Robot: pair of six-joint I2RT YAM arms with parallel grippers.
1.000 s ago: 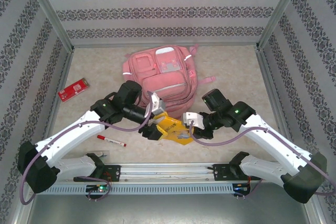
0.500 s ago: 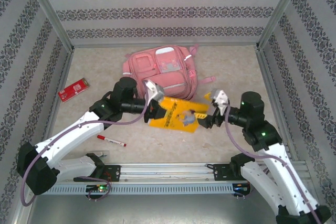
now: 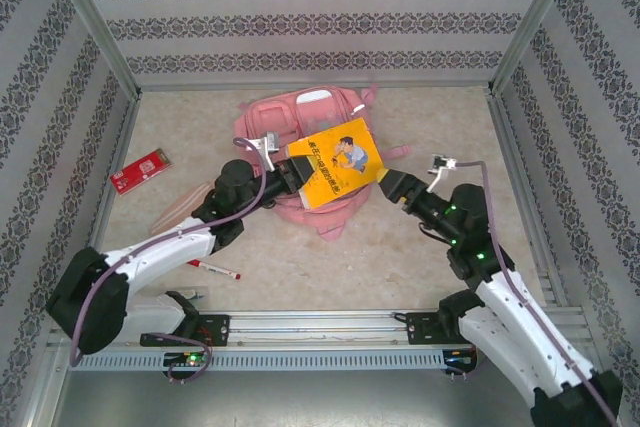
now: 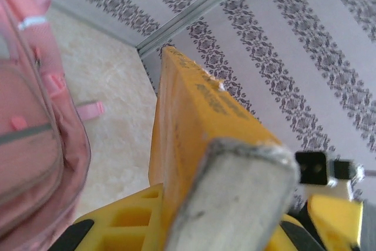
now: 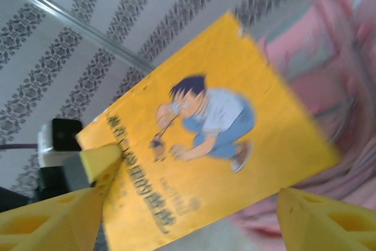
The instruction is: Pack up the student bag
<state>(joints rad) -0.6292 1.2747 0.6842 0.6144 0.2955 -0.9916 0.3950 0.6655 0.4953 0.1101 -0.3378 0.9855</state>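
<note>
Book [image 3: 335, 162], yellow, grasped by left pincer [image 3: 292, 175] above student bag [image 3: 256, 128]; right pincer [image 3: 390, 185] released nearby.

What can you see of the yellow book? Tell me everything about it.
The book is a paperback. Its yellow cover shows a cartoon dark-haired boy in a white shirt and blue trousers, crouching, with dark lettering beside him. The page edges look pale, with one corner worn. It is lifted and tilted over the pink bag, cover facing up. The left end effector is shut on its left edge. The right end effector stands open by its right corner.
</note>
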